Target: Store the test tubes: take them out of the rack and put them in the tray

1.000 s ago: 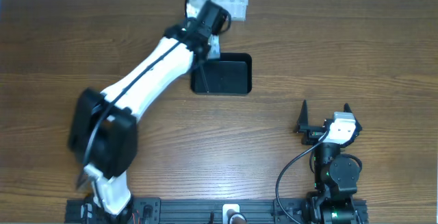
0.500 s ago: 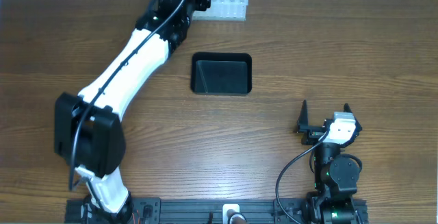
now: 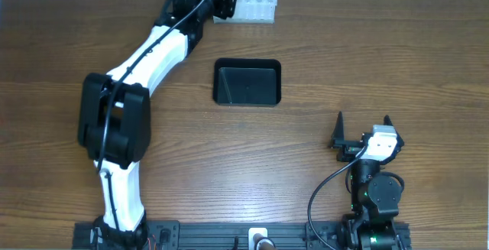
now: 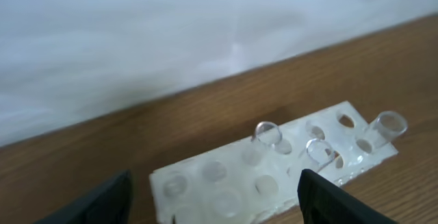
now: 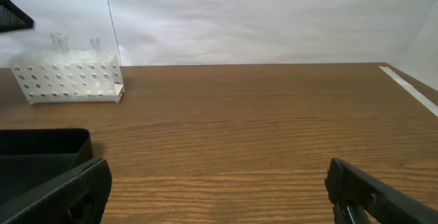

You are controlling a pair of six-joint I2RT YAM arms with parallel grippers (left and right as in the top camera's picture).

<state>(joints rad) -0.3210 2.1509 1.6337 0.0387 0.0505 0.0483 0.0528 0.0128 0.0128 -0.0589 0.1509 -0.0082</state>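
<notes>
Left gripper (image 4: 215, 183), jaws wide apart and empty, hovers over the white plastic rack (image 4: 274, 179) holding three clear test tubes (image 4: 265, 136) at the brown wooden table's (image 3: 397, 51) far side; it should centre on one tube, close gently, lift straight up, then cross to the black rectangular tray (image 3: 247, 63).

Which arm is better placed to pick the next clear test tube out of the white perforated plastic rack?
Left. The left gripper is open right at the white perforated plastic rack, where clear test tubes stand. The right gripper sits open near its own base, far from the rack.
</notes>
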